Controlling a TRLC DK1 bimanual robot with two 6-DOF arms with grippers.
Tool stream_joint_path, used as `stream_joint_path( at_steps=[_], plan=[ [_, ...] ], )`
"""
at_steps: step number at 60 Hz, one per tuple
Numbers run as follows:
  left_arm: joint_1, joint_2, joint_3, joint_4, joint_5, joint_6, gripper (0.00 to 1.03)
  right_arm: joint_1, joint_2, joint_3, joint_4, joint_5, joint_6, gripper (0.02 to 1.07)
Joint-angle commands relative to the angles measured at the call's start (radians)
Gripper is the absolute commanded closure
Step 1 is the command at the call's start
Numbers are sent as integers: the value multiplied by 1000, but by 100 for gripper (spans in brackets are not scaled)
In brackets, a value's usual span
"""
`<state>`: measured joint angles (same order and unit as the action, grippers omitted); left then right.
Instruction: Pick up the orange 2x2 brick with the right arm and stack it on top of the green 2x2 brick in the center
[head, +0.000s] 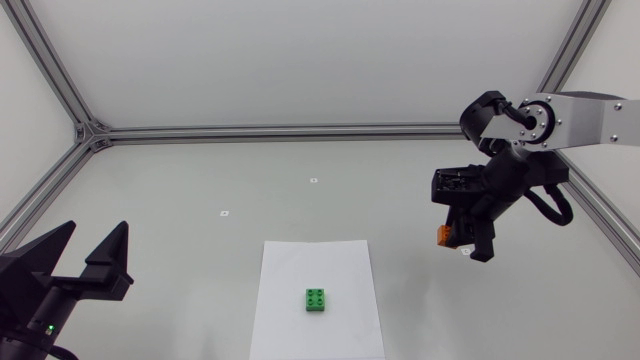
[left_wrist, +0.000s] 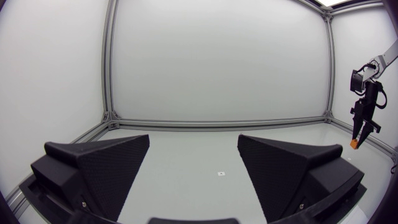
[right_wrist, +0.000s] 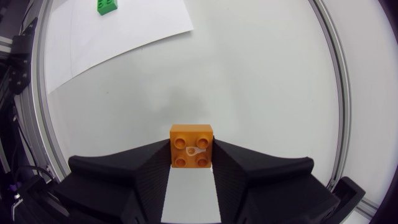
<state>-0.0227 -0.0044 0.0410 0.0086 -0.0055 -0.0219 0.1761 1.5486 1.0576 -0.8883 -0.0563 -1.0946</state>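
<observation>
Your right hand (head: 462, 243) is clamped on the orange 2x2 brick (right_wrist: 193, 146), one finger pressed against each side, studs facing the wrist camera. You hold that brick over the counter (head: 200, 180), well to the right of the white paper sheet (head: 300, 265). On that sheet, near its middle, sits the green 2x2 brick (head: 317, 300), studs up, nothing on top of it, well apart from the orange one. Your left hand (head: 96, 232) is at the counter's near left corner, its fingers spread wide with nothing between them.
</observation>
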Motion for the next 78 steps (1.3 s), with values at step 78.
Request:
stream_joint_path(
  at_steps=[78],
  plan=[
    [3,-8,-41,-13,4,13,4,714,225,119,83,23,470,101]
  ],
)
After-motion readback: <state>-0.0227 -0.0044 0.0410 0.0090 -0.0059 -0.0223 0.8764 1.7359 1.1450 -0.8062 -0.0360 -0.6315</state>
